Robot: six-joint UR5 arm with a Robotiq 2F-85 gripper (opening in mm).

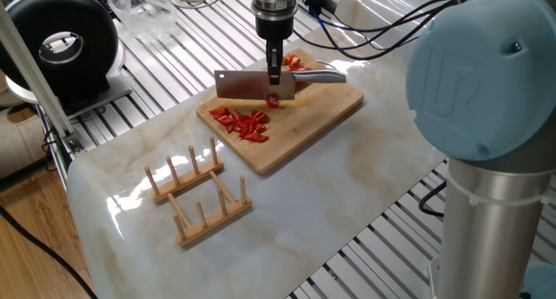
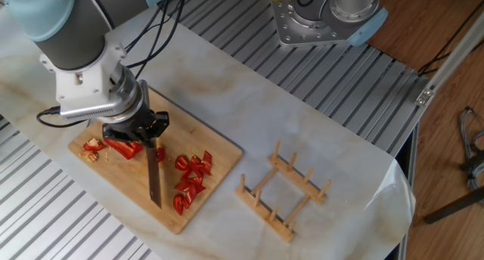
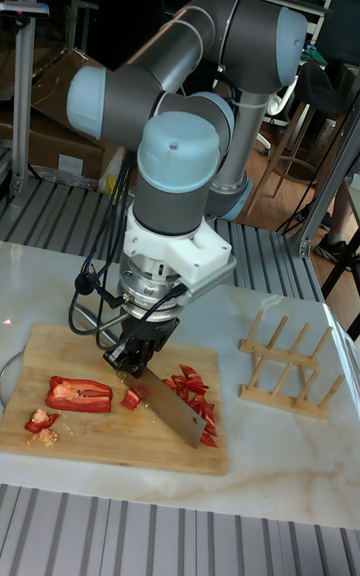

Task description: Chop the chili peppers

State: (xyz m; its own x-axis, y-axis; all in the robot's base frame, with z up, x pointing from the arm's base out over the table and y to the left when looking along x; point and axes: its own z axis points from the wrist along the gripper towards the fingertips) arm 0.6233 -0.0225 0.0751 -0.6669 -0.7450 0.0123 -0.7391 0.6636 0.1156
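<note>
Jaws clamped on top of cleaver (image 3: pixel 172 409) blade, gripper (image 3: pixel 136 356) pointing down over cutting board (image 3: pixel 100 446). Blade edge just above board between chopped chili peppers (image 3: pixel 196 399) and uncut chili half (image 3: pixel 79 393). One bit just beside blade. Wooden rack (image 3: pixel 287 364) farther right on table (image 3: pixel 260 466).

Two high cameras face the bench (image 1: pixel 287 203) from opposite sides; the tall one looks level, nearer; all share the cutting board (image 2: pixel 198 201)
</note>
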